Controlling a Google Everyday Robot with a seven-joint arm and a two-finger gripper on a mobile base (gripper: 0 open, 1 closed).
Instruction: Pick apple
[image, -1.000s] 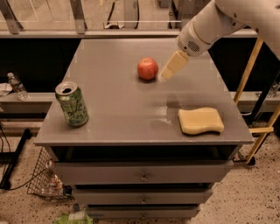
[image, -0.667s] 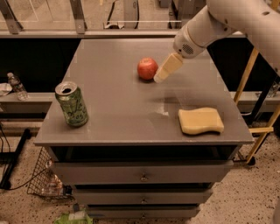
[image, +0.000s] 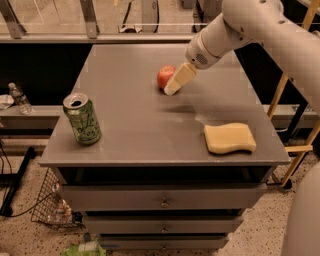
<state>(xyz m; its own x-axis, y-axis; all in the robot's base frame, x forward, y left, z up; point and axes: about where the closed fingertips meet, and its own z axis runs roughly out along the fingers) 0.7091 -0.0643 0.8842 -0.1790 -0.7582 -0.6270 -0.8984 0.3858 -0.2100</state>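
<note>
The apple (image: 164, 76) is small, round and red-orange, and sits on the grey table top (image: 135, 125) toward the back middle. My gripper (image: 173, 87) comes down from the upper right on a white arm, and its cream-coloured tip is right beside the apple's right side, partly overlapping it in the view. I cannot tell if it touches the apple.
A green can (image: 82, 119) stands open-topped near the table's front left. A yellow sponge (image: 229, 138) lies at the front right. Drawers sit under the table top. A plastic bottle (image: 19, 98) is off to the left, and a wire basket (image: 52, 205) is on the floor.
My gripper has moved left and down toward the apple, from a gap beside it to right against its right side. The apple, can and sponge have not moved.
</note>
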